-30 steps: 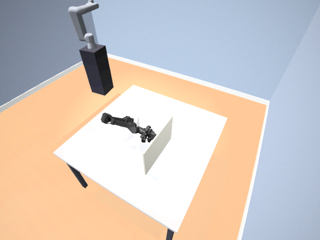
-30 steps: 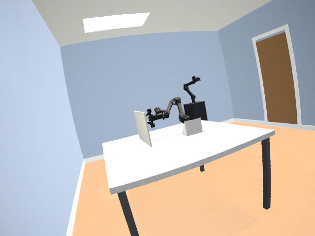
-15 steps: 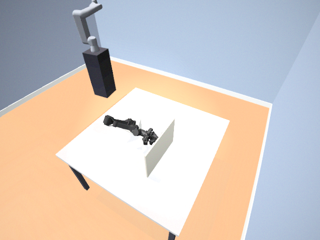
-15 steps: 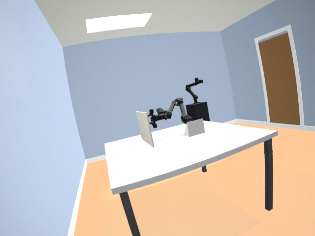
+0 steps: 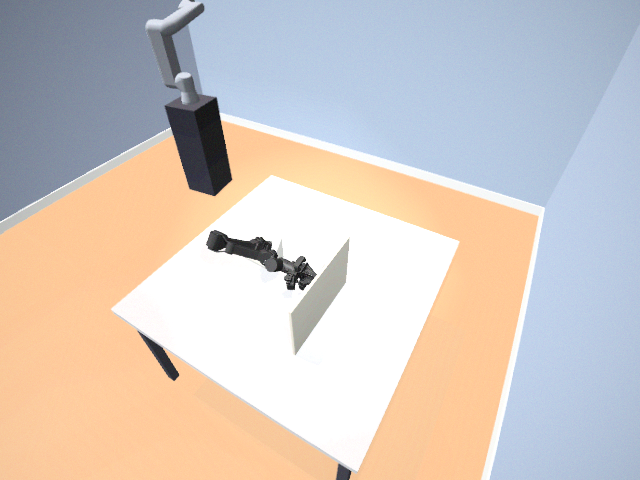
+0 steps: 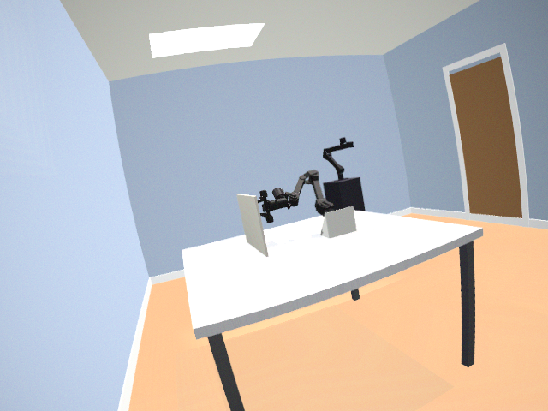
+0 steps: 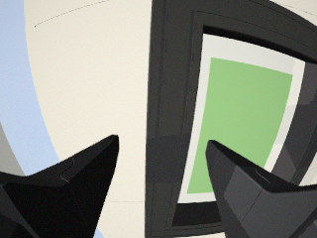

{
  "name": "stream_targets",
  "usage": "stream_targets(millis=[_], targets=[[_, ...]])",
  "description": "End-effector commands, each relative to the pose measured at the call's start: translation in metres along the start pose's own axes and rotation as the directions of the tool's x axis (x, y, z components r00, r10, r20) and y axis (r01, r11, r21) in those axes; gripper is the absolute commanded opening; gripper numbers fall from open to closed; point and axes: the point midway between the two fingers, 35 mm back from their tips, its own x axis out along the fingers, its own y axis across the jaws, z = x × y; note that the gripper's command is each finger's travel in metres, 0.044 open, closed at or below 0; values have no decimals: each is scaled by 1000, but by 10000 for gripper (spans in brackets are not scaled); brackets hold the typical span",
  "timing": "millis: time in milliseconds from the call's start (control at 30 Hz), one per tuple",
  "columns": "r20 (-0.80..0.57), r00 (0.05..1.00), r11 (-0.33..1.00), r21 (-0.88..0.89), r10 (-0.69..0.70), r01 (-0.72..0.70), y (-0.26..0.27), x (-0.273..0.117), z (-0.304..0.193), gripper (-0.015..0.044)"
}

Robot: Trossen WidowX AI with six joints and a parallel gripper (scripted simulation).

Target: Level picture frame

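Note:
The picture frame (image 7: 168, 89) has a dark border, a white mat and a green picture (image 7: 248, 109). It hangs on the cream upright panel (image 5: 323, 299) (image 6: 252, 225) (image 7: 89, 89). In the wrist view its left bar runs nearly upright and its top bar slopes down to the right; the view is distorted, so I cannot tell its exact tilt. The frame's right part is partly out of view. The screw and notched strip are hidden. My gripper (image 5: 311, 274) (image 6: 261, 208) (image 7: 162, 145) is open close to the panel, one fingertip on each side of the left bar in the wrist view, not closed on it.
The panel stands on the white table (image 5: 206, 310) (image 6: 309, 265). A small pale wedge-shaped block (image 6: 340, 223) stands near the arm's base. A dark pedestal (image 5: 201, 149) (image 6: 347, 194) with another arm stands beyond the table.

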Motion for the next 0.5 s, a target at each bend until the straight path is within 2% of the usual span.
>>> stream_targets(millis=[0, 467], targets=[[5, 1000, 1000, -6, -2, 2, 0, 0, 1, 253], [5, 1000, 1000, -6, -2, 2, 0, 0, 1, 160]])
